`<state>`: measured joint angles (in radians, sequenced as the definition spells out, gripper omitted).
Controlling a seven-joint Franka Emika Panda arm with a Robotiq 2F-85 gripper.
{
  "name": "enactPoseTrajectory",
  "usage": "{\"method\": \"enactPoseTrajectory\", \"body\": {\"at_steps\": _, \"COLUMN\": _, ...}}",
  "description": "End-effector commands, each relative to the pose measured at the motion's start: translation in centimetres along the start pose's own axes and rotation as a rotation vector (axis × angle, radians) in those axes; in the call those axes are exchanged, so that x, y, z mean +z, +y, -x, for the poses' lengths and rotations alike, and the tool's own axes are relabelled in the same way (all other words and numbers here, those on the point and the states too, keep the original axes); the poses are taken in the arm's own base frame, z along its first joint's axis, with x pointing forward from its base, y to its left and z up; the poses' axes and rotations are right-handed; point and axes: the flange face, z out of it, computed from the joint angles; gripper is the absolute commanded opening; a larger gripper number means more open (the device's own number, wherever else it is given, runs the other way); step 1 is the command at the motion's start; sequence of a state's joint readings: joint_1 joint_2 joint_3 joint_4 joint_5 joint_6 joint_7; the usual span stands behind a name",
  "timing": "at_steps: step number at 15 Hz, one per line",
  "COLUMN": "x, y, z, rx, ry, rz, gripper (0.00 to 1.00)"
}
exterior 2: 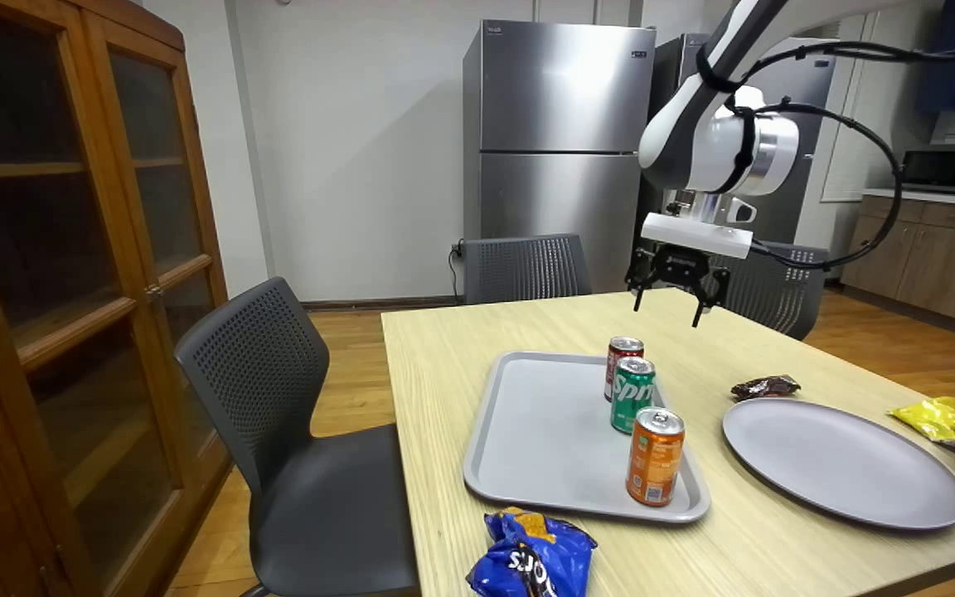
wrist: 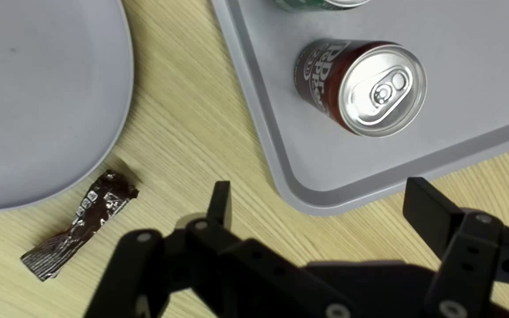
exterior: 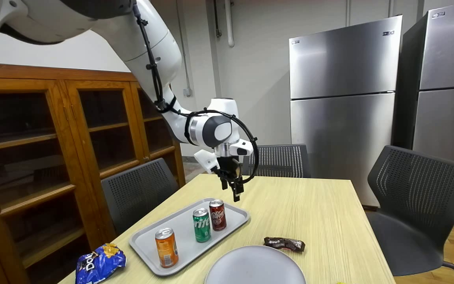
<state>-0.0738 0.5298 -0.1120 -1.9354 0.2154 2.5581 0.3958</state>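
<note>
Low in the wrist view: gripper [wrist: 319, 190], jaws apart; upper right, red can [wrist: 360, 88] lettered "Dr Pepper". Right of centre in an exterior view: green can [exterior 2: 633, 395], "Spri" legible.

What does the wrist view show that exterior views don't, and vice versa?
Only the wrist view clearly shows the silver pull tab of the dark red cylindrical metal can. Only exterior views show the orange cylindrical metal can, crumpled blue snack bag and tall silver refrigerators, among others. Both share the dark red can, green cylindrical metal can, grey rectangular tray, round grey plate, glossy brown wrapper and open black claw.
</note>
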Motion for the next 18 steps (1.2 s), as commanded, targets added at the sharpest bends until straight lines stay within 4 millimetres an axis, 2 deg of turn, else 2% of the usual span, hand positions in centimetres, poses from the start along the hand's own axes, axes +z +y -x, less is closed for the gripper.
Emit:
{"method": "enactPoseTrajectory", "body": {"at_steps": 1, "x": 0.2, "y": -2.2, "z": 0.6, "rx": -0.055, "ry": -0.020, "rz": -0.006, "gripper": 1.00}}
{"method": "enactPoseTrajectory", "body": {"at_steps": 6, "x": 1.3, "y": -3.7, "z": 2.2, "rx": -0.121, "ry": -0.043, "rz": 0.010, "gripper": 1.00}}
{"method": "enactPoseTrajectory", "body": {"at_steps": 18, "x": 4.7, "y": -5.4, "z": 2.9, "rx": -0.167, "ry": -0.060, "rz": 0.042, "gripper": 1.00}}
